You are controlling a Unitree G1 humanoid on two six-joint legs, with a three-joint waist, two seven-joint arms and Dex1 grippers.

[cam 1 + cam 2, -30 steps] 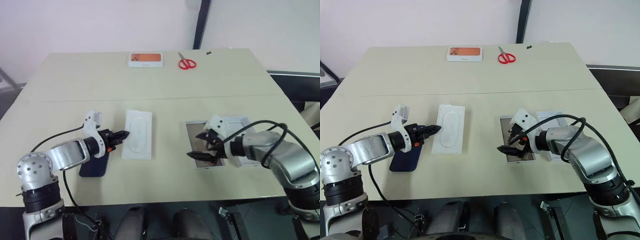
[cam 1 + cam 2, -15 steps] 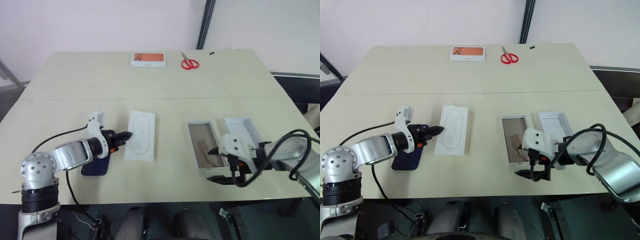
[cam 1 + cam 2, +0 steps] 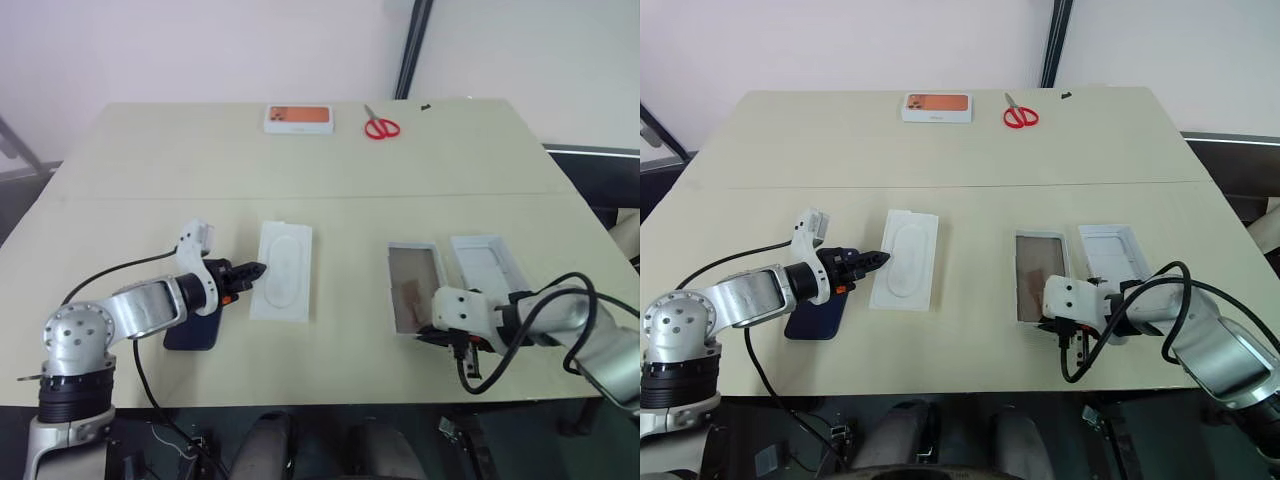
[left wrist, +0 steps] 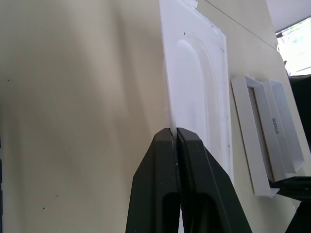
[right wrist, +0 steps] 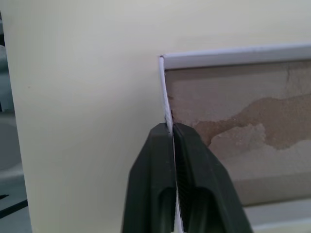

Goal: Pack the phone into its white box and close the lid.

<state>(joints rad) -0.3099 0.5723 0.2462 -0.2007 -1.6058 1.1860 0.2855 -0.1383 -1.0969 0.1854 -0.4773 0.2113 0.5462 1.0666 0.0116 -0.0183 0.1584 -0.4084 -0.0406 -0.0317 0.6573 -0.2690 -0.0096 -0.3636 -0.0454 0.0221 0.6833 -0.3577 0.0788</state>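
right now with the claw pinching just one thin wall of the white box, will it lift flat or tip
Probably tips: the right claw pinches only a near wall of the white box, so the far end likely sags. It looks empty and thin-walled, so likely light, though the wall may flex.

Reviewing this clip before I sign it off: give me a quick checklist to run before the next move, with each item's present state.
1. Right gripper shut on the white box wall: ok.
2. Left gripper shut on the flat white insert edge: ok.
3. White box floor free for the phone: ok.
4. Phone in the box: not ok, it lies on the table under the left arm.
5. Lid beside the box, open side up: ok.
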